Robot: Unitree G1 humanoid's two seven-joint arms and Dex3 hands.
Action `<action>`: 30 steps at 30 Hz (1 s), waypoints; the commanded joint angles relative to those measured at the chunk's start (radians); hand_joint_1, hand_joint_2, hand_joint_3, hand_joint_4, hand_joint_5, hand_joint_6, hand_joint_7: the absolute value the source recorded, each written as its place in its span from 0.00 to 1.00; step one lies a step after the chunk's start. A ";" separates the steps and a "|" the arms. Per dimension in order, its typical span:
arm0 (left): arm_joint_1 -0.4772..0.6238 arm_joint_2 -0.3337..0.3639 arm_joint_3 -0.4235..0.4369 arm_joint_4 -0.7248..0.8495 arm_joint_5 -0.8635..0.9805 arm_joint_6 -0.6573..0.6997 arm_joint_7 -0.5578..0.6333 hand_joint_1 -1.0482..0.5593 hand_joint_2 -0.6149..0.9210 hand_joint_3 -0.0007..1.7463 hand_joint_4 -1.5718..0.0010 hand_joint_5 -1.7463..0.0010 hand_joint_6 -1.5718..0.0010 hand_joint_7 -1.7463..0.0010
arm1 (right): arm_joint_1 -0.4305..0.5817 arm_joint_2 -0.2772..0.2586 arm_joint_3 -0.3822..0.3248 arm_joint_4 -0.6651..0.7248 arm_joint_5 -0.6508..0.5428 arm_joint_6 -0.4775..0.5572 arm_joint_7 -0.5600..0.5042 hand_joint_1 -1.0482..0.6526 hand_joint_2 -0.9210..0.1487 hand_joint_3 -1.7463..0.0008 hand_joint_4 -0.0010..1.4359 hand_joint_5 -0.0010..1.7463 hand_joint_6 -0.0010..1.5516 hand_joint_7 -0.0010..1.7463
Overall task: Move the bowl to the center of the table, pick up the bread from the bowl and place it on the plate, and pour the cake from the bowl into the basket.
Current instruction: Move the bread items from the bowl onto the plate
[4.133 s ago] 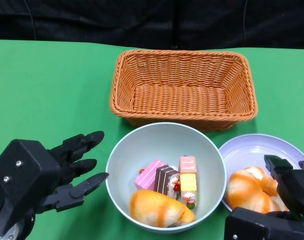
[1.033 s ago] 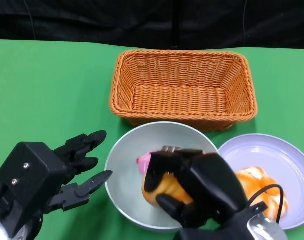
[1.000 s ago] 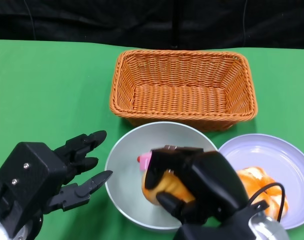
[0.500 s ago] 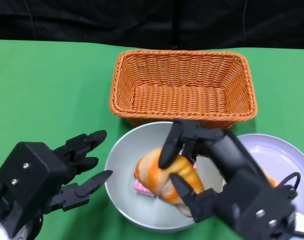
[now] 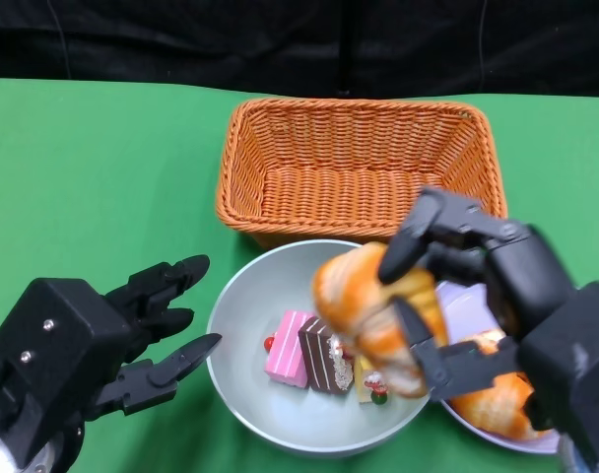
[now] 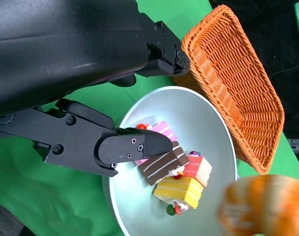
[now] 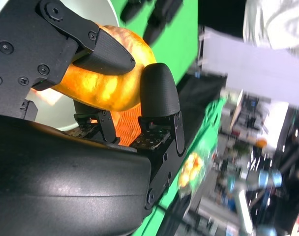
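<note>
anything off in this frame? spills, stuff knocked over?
Nothing stands out. The right hand holds a bread roll above the bowl, the cakes sit inside it, another roll lies on the plate, and the basket is upright.

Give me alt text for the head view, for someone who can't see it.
The right hand holds a bread roll above a pale bowl of small cakes. A wicker basket sits behind, another roll on a plate beside it, the left hand open nearby.

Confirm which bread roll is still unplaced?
The bread roll held in the right hand, lifted above the bowl. The other bread roll already lies on the plate.
</note>
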 commanded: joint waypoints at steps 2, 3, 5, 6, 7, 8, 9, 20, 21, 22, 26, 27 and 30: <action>-0.003 0.001 0.004 0.005 -0.004 0.004 0.002 0.39 1.00 0.26 1.00 0.64 0.83 1.00 | 0.004 -0.003 -0.059 -0.013 0.022 -0.019 -0.039 0.60 0.59 0.07 0.66 1.00 0.48 0.97; -0.003 0.001 0.004 0.006 -0.004 0.003 0.001 0.39 1.00 0.26 1.00 0.64 0.83 1.00 | 0.003 -0.005 -0.067 -0.012 0.026 -0.023 -0.042 0.61 0.58 0.06 0.66 1.00 0.47 0.98; -0.002 0.004 0.002 0.009 0.000 -0.004 0.000 0.38 1.00 0.26 1.00 0.64 0.83 1.00 | -0.001 -0.042 -0.090 0.011 -0.001 -0.083 -0.060 0.62 0.58 0.06 0.67 1.00 0.47 0.98; -0.002 0.005 0.002 0.009 0.002 -0.006 -0.001 0.38 1.00 0.26 1.00 0.64 0.83 1.00 | -0.001 -0.052 -0.095 0.020 -0.009 -0.102 -0.065 0.62 0.59 0.06 0.68 1.00 0.48 0.98; -0.002 0.005 0.002 0.012 0.002 -0.009 -0.002 0.38 1.00 0.26 1.00 0.65 0.83 1.00 | -0.001 -0.068 -0.106 0.034 -0.019 -0.134 -0.070 0.62 0.59 0.06 0.68 1.00 0.48 0.98; -0.002 0.005 0.003 0.014 0.002 -0.011 -0.002 0.38 1.00 0.26 1.00 0.65 0.83 1.00 | 0.000 -0.078 -0.112 0.043 -0.022 -0.154 -0.074 0.62 0.59 0.06 0.69 1.00 0.48 0.97; -0.002 0.005 0.003 0.015 0.001 -0.013 -0.002 0.38 1.00 0.26 1.00 0.65 0.83 1.00 | 0.001 -0.085 -0.116 0.051 -0.024 -0.171 -0.077 0.62 0.59 0.06 0.69 1.00 0.48 0.97; -0.003 0.009 0.003 0.023 -0.001 -0.019 -0.010 0.38 1.00 0.26 1.00 0.64 0.83 1.00 | -0.028 -0.306 -0.072 0.351 -0.485 -0.447 -0.264 0.60 0.71 0.10 0.70 1.00 0.57 0.87; -0.002 0.008 0.003 0.022 -0.003 -0.018 -0.011 0.38 1.00 0.26 1.00 0.65 0.83 1.00 | -0.033 -0.310 -0.070 0.378 -0.497 -0.457 -0.279 0.60 0.71 0.11 0.71 1.00 0.57 0.86; -0.001 0.008 0.004 0.022 -0.004 -0.018 -0.011 0.38 1.00 0.26 1.00 0.65 0.83 1.00 | -0.037 -0.311 -0.069 0.395 -0.504 -0.465 -0.289 0.59 0.70 0.11 0.71 1.00 0.57 0.86; 0.002 0.008 0.002 0.013 -0.002 -0.012 -0.010 0.38 1.00 0.26 1.00 0.65 0.83 1.00 | -0.067 -0.345 -0.061 0.508 -0.545 -0.522 -0.346 0.59 0.68 0.13 0.71 1.00 0.58 0.85; 0.002 0.008 0.002 0.011 -0.001 -0.008 -0.009 0.38 1.00 0.26 1.00 0.65 0.83 1.00 | -0.079 -0.357 -0.056 0.541 -0.559 -0.536 -0.363 0.58 0.68 0.13 0.71 1.00 0.58 0.84; 0.005 0.008 0.002 0.007 0.001 -0.005 -0.006 0.38 1.00 0.26 0.99 0.65 0.83 1.00 | -0.110 -0.392 -0.033 0.632 -0.622 -0.559 -0.412 0.58 0.67 0.18 0.70 1.00 0.59 0.83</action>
